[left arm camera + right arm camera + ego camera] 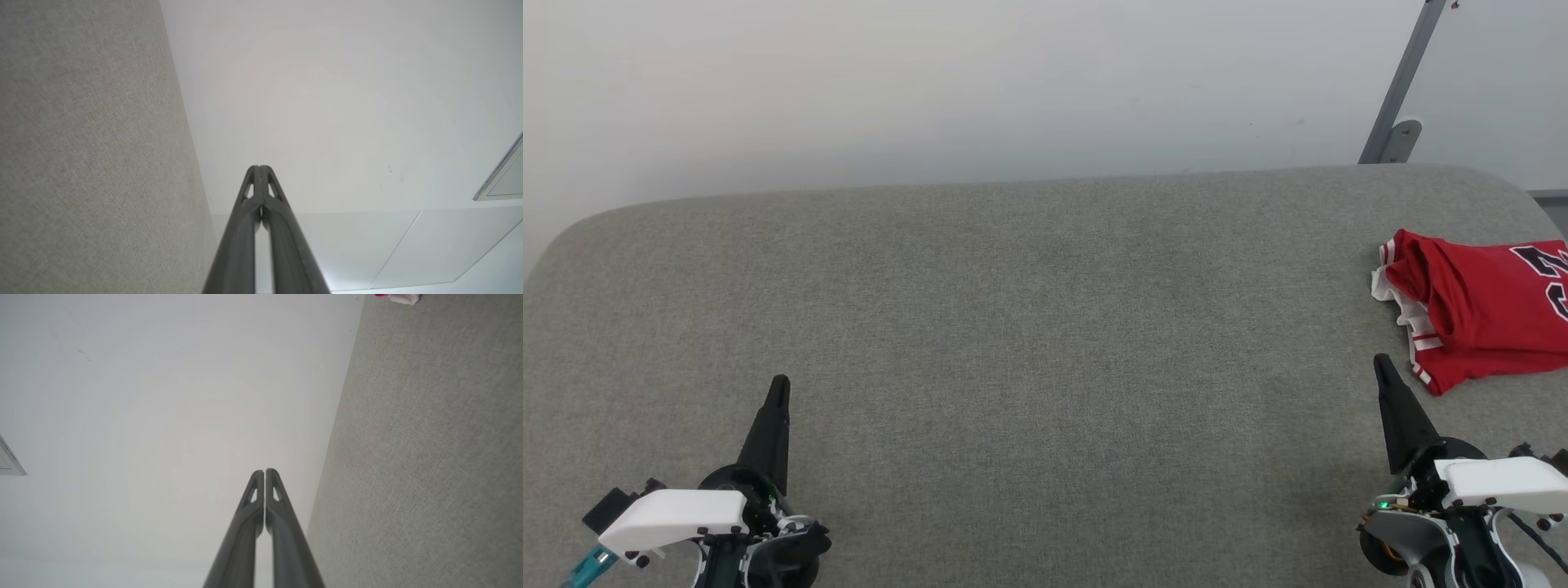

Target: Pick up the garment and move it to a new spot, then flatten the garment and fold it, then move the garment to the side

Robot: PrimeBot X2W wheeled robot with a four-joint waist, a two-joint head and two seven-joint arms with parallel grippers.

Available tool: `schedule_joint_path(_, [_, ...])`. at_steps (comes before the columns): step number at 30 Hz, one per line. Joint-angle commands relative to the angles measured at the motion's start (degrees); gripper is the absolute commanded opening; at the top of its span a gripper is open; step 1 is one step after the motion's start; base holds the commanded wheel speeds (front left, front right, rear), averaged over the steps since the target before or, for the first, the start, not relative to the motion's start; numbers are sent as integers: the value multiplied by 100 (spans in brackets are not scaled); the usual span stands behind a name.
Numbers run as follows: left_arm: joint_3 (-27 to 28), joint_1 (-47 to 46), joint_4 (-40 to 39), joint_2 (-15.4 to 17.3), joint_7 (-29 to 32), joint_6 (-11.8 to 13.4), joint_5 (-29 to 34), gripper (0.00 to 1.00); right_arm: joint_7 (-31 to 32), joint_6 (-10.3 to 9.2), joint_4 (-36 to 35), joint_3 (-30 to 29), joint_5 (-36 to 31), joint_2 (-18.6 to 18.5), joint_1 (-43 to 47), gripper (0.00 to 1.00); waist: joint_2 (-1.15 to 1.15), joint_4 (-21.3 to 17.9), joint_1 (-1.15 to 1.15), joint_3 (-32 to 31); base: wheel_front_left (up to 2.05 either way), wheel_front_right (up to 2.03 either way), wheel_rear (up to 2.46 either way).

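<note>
The garment (1478, 314) is found at the right edge of the grey fabric surface (1029, 327), toward its far right corner, and is cut off by the side of the head view. It is gathered into a compact, roughly folded bundle. Red cloth lies on top, white cloth and red-and-white striped trim are shown along its left side, and part of the black, white-outlined lettering is seen at its right. In the right wrist view only a small scrap of the garment (398, 297) is caught at the top edge.

The left gripper (779, 384) is held over the near left part of the surface, well apart from the garment. Its fingers are pressed together with nothing between them, as is confirmed in the left wrist view (259, 167).

The right gripper (1380, 359) is held over the near right part of the surface. Its tip is near the garment's near left corner but is not touching it. Its fingers are likewise pressed together and nothing is pinched (264, 471).

A pale wall (931, 82) is seen behind the surface's far edge, and a grey metal post (1401, 90) is seen beyond the far right corner.
</note>
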Motion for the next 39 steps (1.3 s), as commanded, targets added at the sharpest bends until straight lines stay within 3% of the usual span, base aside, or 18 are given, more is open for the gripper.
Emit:
schedule_joint_path(1, [3, -68, -1, 0, 13, -30, -12, 0, 13, 0, 11, -4, 22, 7, -24, 0, 0, 0, 0, 0, 0, 0, 0])
schedule_joint_path(39, [8, -68, -1, -2, 13, -31, -8, 0, 12, 0, 11, -2, 23, 7, -23, 0, 0, 0, 0, 0, 0, 0, 0])
